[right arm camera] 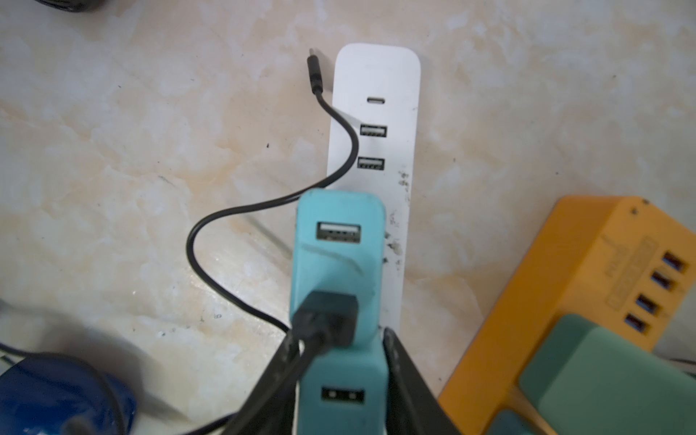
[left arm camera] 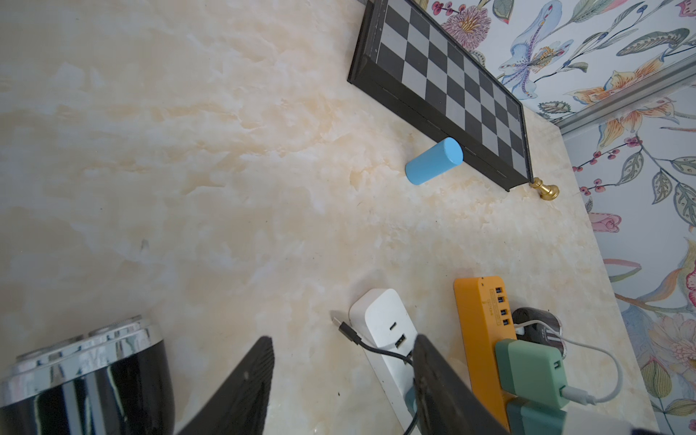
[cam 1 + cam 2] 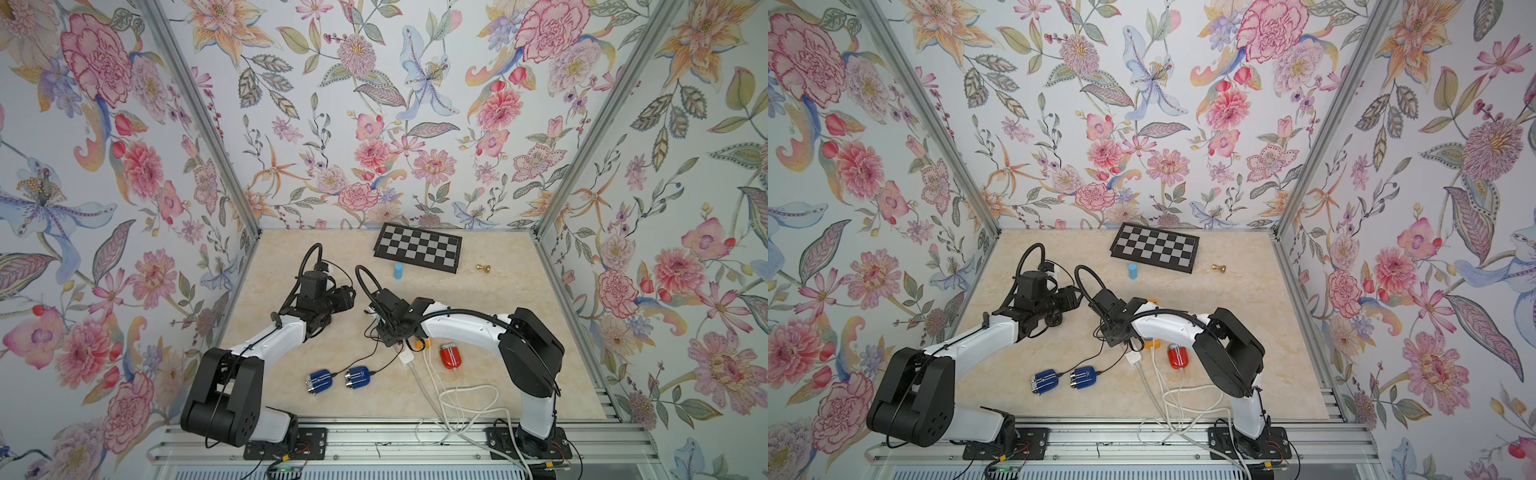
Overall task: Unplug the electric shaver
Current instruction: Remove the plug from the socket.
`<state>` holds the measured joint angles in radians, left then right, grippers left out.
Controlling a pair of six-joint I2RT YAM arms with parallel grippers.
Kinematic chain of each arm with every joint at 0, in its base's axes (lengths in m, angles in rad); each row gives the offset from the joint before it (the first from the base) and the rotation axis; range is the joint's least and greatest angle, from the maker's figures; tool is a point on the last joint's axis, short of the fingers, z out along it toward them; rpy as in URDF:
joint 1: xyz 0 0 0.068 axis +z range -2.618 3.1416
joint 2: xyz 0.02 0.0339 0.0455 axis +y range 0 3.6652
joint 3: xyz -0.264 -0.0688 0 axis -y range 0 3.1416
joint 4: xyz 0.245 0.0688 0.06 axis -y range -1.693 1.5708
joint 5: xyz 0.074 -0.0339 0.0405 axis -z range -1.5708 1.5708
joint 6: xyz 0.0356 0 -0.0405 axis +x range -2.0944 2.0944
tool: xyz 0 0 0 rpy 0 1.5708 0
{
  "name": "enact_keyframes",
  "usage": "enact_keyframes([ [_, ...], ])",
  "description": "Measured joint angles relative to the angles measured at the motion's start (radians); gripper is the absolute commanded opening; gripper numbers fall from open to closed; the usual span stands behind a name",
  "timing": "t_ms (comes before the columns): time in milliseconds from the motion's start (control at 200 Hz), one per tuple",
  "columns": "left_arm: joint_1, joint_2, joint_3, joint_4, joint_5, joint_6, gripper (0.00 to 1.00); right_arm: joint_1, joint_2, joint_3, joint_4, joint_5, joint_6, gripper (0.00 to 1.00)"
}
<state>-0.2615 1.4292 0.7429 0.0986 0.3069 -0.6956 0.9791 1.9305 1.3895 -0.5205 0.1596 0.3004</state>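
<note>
Two findings. We see the left fingers (image 2: 252, 376) released, nothing between them, just beside the black electric shaver (image 2: 86, 380) on the bench (image 2: 188, 169). We see the right fingers (image 1: 405, 373) clenched on the teal adapter (image 1: 339, 256), which sits on the white power strip (image 1: 376, 75). A black cable plug (image 1: 314, 71) lies loose just beside that strip.

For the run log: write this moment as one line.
left gripper open, empty; right gripper shut on teal adapter; black USB plug free beside white strip; shaver unheld

Black-chrome shaver (image 2: 86, 380), teal adapter (image 1: 339, 271)
</note>
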Motion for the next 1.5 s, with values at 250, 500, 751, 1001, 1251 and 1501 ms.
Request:
enact_keyframes([
  [250, 0.000, 0.011, 0.000, 0.000, 0.000, 0.000, 0.62, -0.009, 0.000, 0.010, -0.018, -0.026, -0.002, 0.21],
  [500, -0.002, 0.036, 0.007, 0.000, 0.001, 0.000, 0.65, -0.006, 0.000, 0.011, -0.027, -0.018, -0.014, 0.18],
  [751, -0.047, 0.138, 0.108, 0.001, 0.004, -0.019, 0.79, 0.020, -0.005, 0.015, -0.037, 0.050, -0.062, 0.14],
  [1001, -0.058, 0.265, 0.188, 0.011, 0.040, -0.114, 0.81, 0.043, -0.049, 0.008, -0.013, 0.101, -0.100, 0.15],
  [1251, -0.059, 0.281, 0.208, 0.021, 0.071, -0.216, 0.86, 0.063, -0.078, -0.049, 0.051, 0.146, -0.137, 0.14],
  [1501, -0.051, 0.254, 0.088, 0.216, 0.140, -0.331, 0.86, 0.061, -0.111, -0.085, 0.100, 0.137, -0.157, 0.14],
])
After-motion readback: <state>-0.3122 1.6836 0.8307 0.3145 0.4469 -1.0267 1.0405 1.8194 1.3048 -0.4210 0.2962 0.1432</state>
